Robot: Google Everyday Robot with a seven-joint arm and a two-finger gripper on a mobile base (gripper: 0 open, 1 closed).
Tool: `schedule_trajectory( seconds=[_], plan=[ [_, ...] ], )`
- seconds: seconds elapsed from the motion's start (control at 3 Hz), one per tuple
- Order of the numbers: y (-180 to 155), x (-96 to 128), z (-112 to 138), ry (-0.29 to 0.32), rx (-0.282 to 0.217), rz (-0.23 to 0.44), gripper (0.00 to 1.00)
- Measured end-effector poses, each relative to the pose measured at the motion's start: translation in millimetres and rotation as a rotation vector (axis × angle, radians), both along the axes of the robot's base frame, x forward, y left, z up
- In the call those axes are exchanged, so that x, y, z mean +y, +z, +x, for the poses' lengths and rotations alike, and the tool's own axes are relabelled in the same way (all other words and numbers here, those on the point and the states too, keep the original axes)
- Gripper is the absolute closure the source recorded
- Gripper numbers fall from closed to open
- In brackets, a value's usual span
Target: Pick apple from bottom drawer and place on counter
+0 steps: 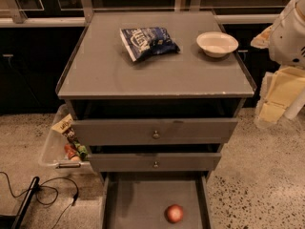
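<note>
White rounded arm (289, 30) in at upper right, partly cut off at the edge. Tool (274, 104) hanging just below it at far right, pale yellow, pointed down and slightly left. Held in the air, touching nothing.

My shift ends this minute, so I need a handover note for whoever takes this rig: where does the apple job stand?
Claw: at the right edge of the view, beside the cabinet, far from the apple and not holding it.
Apple: lies on the floor of the bottom drawer, right of its middle.
Counter: carries a blue chip bag and a white bowl toward the back; the front half looks free.
Done: bottom drawer is pulled open.
Left: reach into the drawer, grasp the apple, lift it and set it on the counter.
</note>
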State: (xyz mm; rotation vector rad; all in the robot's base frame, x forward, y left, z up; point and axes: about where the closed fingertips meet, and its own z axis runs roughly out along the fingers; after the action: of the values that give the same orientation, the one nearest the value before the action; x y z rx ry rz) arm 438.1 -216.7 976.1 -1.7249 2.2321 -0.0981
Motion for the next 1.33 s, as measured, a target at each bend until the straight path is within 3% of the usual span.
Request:
schedule_trajectory(
  seconds=[0.67,1.0,1.33],
  plan=[
    [-9.7,3.3,4.2,-0.01,0.003,-0.003,0.0],
    [-63.2,15.9,8.2,-0.003,0.042,0.027,0.0],
    [-139.8,29.7,-2.6,0.032,0.072,0.071,0.0]
  ],
)
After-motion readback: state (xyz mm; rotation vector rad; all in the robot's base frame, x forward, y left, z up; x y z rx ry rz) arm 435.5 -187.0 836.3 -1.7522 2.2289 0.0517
